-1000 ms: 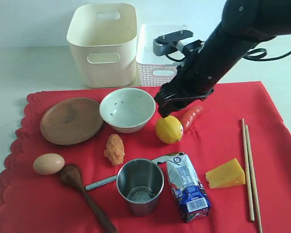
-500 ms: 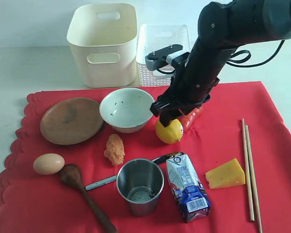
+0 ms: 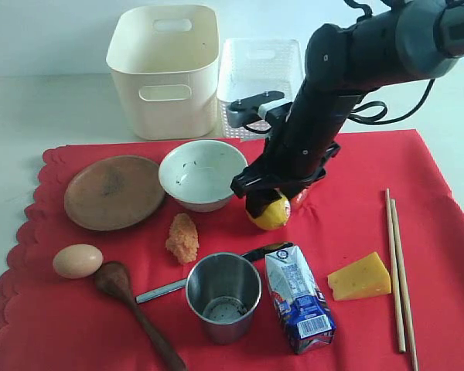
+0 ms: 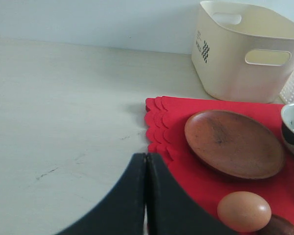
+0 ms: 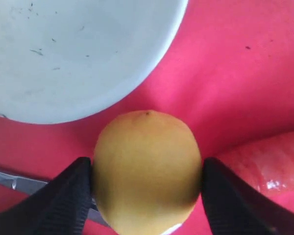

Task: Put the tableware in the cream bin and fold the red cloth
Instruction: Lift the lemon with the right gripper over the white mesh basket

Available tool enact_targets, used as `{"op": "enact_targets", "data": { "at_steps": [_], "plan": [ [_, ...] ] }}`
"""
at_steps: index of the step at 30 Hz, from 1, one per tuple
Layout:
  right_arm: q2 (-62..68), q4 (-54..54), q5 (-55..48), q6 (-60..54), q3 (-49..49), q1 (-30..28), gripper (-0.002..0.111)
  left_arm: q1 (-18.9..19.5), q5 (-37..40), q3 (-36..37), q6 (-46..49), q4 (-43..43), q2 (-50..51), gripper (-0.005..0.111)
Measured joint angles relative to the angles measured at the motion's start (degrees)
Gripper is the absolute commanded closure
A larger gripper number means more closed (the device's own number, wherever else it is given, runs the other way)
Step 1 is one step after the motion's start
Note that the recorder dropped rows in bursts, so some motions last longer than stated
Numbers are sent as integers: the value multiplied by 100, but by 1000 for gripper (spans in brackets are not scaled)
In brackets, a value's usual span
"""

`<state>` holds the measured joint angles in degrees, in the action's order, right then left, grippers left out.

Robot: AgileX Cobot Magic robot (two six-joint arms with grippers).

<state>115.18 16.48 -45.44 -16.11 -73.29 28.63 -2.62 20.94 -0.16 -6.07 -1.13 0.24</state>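
On the red cloth (image 3: 371, 209), the lemon (image 3: 271, 214) is flanked by the right tool's (image 3: 264, 202) wide-set fingers (image 5: 63, 196), crowded by the white speckled bowl (image 3: 203, 174).

We record one pale, off-white table (image 3: 54, 108), faintly scuffed. Directly on it we find: the red cloth (image 3: 356, 170), spread flat with its scalloped edge toward the left; the cream bin (image 3: 164, 71), standing upright just beyond the cloth's far edge; and a white lattice-sided basket (image 3: 257, 66) beside that bin, on its right.
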Motion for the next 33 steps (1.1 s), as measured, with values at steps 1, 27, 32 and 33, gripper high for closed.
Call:
{"op": "enact_targets", "data": {
  "at_steps": [1,27,32,33],
  "plan": [
    [16,8,0,0,-12,0,70,0,0,0,0,0,0,107],
    [-2205,-869,-300,0,-12,0,108,0,0,0,0,0,0,107],
    [-2327,-873,-286,0,-12,0,108,0,0,0,0,0,0,107],
    [-2326,-883,-257,0,-12,0,108,0,0,0,0,0,0,107]
  ]
}}
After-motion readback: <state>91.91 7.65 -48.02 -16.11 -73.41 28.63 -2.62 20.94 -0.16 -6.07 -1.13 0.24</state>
